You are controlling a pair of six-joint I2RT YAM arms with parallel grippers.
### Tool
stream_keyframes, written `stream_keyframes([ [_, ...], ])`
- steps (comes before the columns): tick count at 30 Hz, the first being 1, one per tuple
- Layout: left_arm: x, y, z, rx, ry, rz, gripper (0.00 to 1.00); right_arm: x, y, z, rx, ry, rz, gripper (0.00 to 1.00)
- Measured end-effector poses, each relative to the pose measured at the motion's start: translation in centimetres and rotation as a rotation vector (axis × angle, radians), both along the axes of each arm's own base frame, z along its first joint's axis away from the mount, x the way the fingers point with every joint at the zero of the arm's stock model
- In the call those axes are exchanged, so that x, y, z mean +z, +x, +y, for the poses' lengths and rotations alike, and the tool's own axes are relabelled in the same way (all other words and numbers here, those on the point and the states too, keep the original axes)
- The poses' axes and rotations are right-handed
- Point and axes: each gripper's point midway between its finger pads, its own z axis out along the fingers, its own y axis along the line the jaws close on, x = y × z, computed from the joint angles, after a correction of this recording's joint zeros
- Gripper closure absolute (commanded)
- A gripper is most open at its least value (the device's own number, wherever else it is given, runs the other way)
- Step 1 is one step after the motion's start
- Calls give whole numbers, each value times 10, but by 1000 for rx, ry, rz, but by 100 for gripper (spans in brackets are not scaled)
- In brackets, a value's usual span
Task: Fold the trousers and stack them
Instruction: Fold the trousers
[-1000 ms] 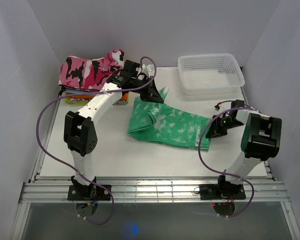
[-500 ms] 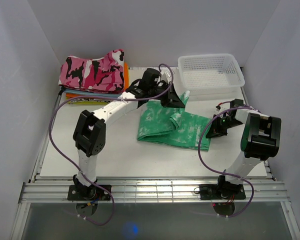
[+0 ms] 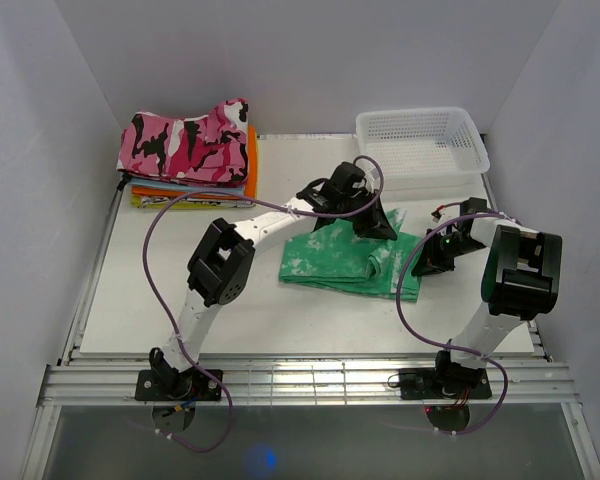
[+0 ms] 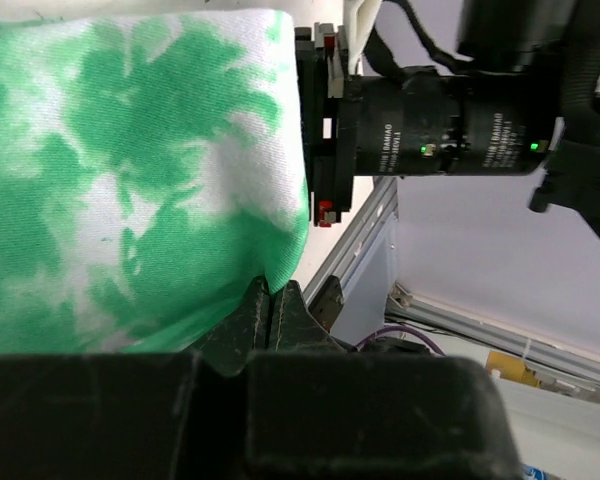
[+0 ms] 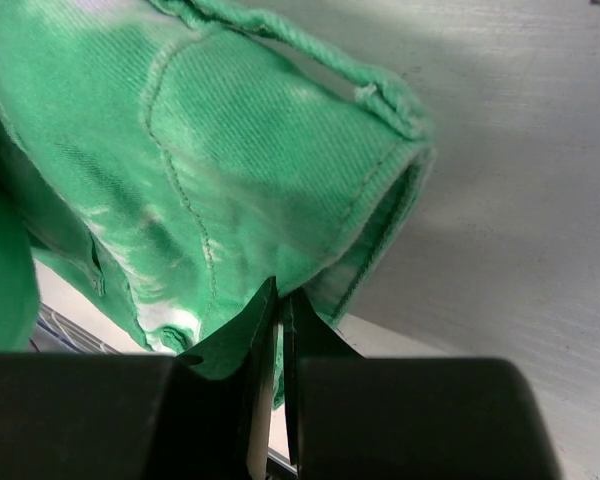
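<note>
Mint-green, white-blotched soft fabric trousers (image 3: 345,262) lie right of centre on the white table (image 3: 160,290), partly doubled. The left gripper (image 3: 375,222) pinches the lifted end and the right gripper (image 3: 428,262) clamps the other. Best to lay edge on edge, cloth taut, before releasing.

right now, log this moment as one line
step: fold | trousers: partly folded | left fingers: shut on trousers edge, raised | right fingers: shut on trousers end | stack: not yet
</note>
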Motion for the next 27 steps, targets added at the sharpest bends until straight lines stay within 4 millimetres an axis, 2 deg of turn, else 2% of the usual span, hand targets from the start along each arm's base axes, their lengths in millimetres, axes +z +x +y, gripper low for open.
stream_keyframes([
  [5,-21,-12,-15,6,62,8,100,0,0,0,0,1,1,92],
  [8,-25,-16,-18,18,89,5,100,0,0,0,0,1,1,92],
  [20,-11,-9,-22,61,101,-28,100,0,0,0,-2,1,2,92],
  [27,13,-4,-29,67,59,-52,100,0,0,0,-2,1,3,92],
])
